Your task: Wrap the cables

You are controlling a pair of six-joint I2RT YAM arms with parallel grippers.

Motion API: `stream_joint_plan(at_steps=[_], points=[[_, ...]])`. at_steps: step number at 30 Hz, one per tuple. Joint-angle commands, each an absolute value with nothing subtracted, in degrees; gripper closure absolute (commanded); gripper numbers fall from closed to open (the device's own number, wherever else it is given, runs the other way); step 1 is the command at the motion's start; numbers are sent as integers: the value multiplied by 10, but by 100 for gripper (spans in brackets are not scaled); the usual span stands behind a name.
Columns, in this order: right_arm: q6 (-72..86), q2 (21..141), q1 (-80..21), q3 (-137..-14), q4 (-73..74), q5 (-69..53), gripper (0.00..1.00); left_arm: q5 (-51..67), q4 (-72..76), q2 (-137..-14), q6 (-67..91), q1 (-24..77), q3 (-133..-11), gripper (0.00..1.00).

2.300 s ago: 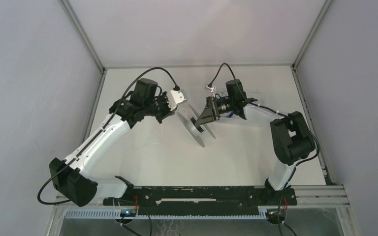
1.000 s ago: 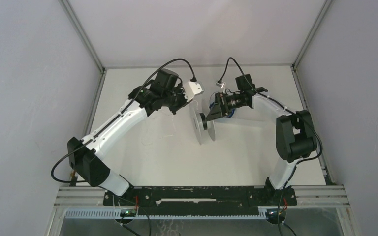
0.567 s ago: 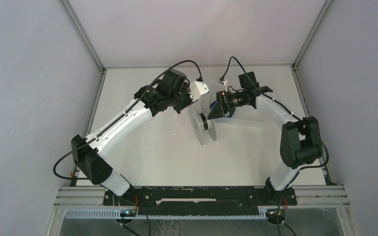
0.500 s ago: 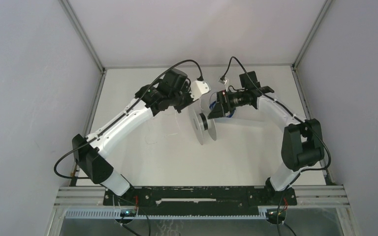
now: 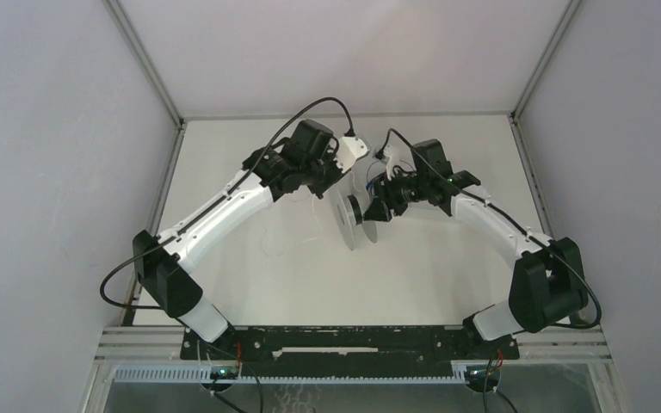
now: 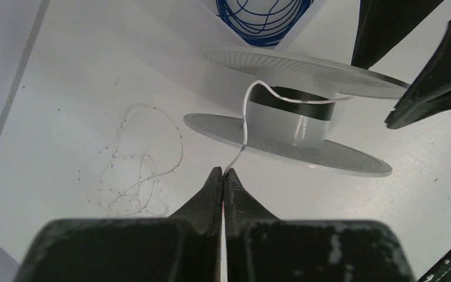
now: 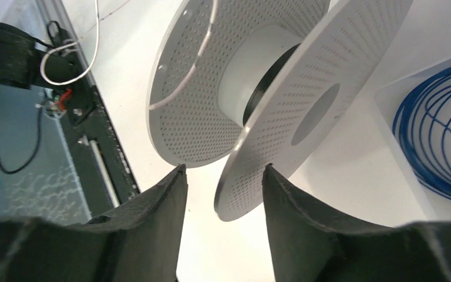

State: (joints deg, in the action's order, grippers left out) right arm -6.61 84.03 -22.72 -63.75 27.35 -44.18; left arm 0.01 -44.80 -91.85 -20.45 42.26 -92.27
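The cable is a thin pale strand. In the left wrist view my left gripper [image 6: 223, 171] is shut on it; from the fingertips the cable [image 6: 245, 111] rises over the near flange onto the hub of a white perforated spool [image 6: 288, 150]. The rest lies in loose loops [image 6: 135, 167] on the table to the left, faint in the top view [image 5: 284, 245]. My right gripper [image 7: 222, 173] is open, with the rim of one spool flange [image 7: 282, 123] between its fingers, not visibly clamped. In the top view both grippers meet at the spool [image 5: 355, 219], the left [image 5: 331, 185] and the right [image 5: 377, 209].
A coil of blue wire [image 6: 264, 17] on a white sheet lies just behind the spool, also in the right wrist view [image 7: 434, 135]. The black front rail with wiring [image 7: 88, 111] shows beyond the spool. Grey walls enclose the table on three sides.
My left arm has reached further back and right, bringing its gripper to the spool's far side. My right arm's elbow has swung out to the right and its wrist has turned. The spool stood up straighter.
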Motion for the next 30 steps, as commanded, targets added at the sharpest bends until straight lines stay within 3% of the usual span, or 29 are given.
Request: stream_joint_plan(at_steps=[1, 8, 13, 30], points=[[-91, 813, -248, -635, 225, -369, 49, 16, -439, -917, -187, 425, -920, 100], [-111, 810, -258, -635, 219, -336, 66, 5, -440, -914, -189, 425, -912, 100], [-132, 800, -260, -635, 219, -322, 72, 2, -442, -909, -199, 425, -906, 100], [-136, 808, -241, -632, 222, -381, 70, -30, -544, -993, -311, 425, -1022, 100]])
